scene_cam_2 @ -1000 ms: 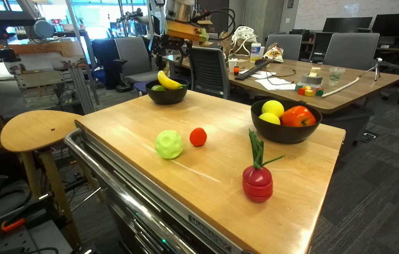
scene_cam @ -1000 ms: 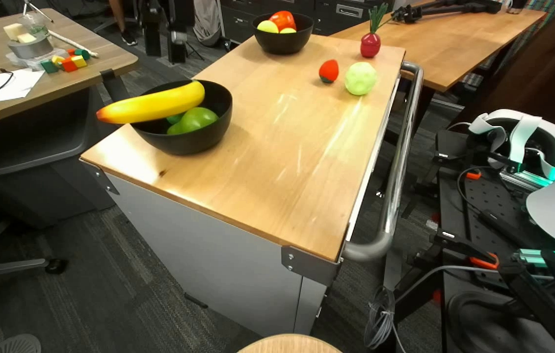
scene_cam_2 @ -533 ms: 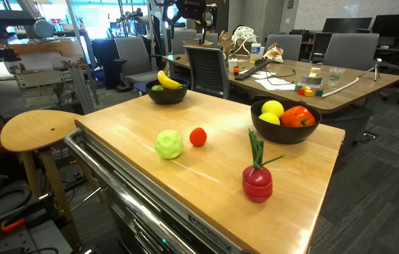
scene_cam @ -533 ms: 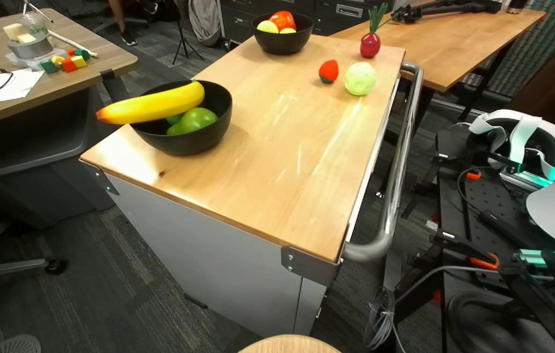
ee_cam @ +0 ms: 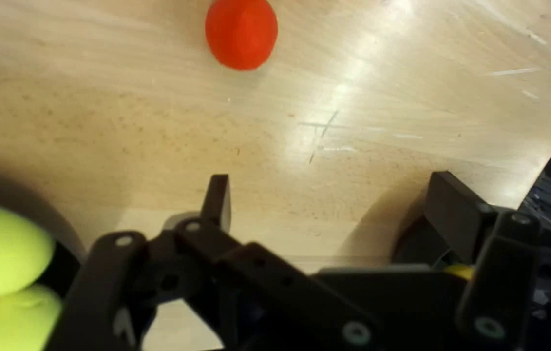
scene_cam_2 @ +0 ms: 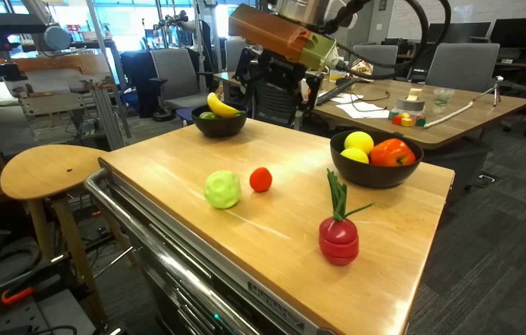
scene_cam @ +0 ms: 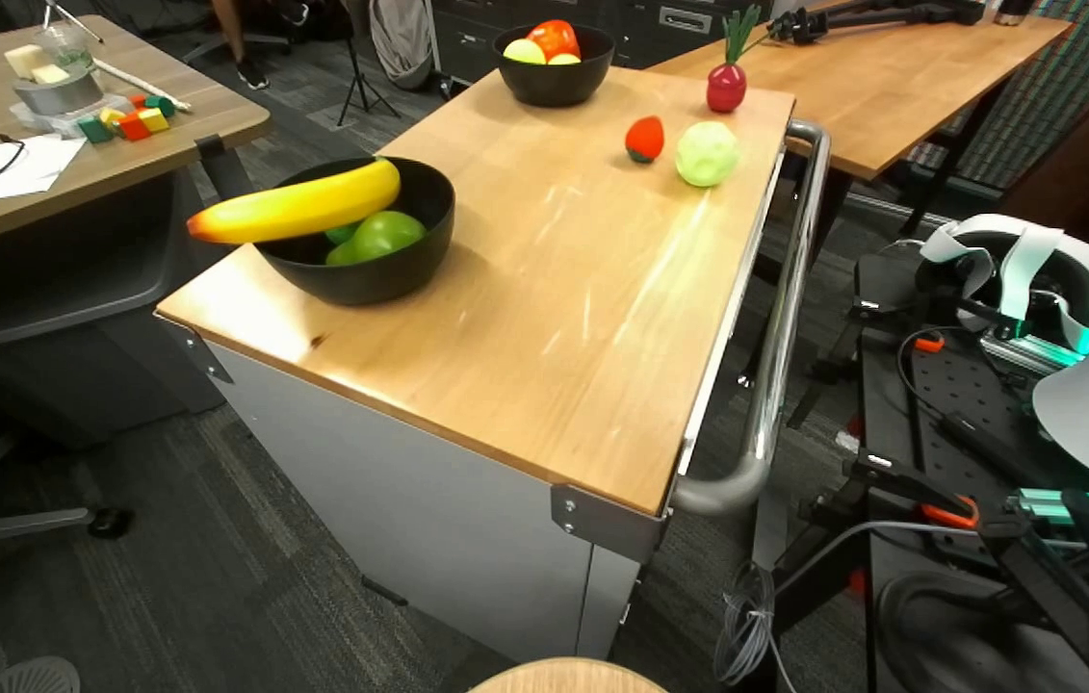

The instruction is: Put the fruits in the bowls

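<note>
– Swung lower in an exterior view than half a second ago, with the gripper (ee_cam: 333, 200) now over the worktop (scene_cam_2: 300, 195).

– Holding anything?

– Nothing; wide apart at the jaws, with bare worktop showing between.

– And done so far?

– Most, apparently: banana (scene_cam_2: 221, 106) and green fruits (scene_cam: 388, 236) in one bowl (scene_cam_2: 218, 130), two yellow fruits (scene_cam_2: 359, 143) and a red-orange fruit (scene_cam_2: 392, 152) in another bowl (scene_cam_2: 369, 177).

– Left to place?

– Probably the strawberry (scene_cam_2: 261, 179) and, near it, the pale green ball (scene_cam_2: 223, 189), out on the worktop; perhaps also the red radish-like piece (scene_cam_2: 338, 241), well apart.

Yellow banana (scene_cam: 303, 205) in black bowl (scene_cam: 373, 282)
</note>
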Robot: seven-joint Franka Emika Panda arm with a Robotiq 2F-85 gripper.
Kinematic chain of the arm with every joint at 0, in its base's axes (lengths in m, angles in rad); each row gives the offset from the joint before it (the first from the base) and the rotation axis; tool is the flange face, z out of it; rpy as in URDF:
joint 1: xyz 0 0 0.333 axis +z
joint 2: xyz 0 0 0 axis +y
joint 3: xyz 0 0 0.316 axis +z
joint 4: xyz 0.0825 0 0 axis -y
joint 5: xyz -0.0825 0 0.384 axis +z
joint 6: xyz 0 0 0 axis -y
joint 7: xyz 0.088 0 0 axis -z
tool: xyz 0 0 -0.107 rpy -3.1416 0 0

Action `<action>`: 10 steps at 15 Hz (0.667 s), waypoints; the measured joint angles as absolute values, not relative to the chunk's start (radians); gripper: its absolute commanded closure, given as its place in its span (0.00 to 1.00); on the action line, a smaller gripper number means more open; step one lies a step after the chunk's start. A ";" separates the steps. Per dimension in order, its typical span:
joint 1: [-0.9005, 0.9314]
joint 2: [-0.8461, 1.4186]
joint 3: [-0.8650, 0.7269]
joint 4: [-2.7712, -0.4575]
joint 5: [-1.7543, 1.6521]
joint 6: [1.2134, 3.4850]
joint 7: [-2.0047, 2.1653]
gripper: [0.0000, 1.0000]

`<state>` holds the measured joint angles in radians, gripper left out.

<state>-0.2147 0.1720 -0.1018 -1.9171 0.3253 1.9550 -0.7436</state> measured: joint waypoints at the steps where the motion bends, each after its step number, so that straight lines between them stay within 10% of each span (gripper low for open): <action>1: -0.214 0.173 -0.103 -1.935 0.328 1.958 -0.717 0.00; 10: -0.139 0.246 -0.090 -2.017 0.184 2.176 -0.359 0.00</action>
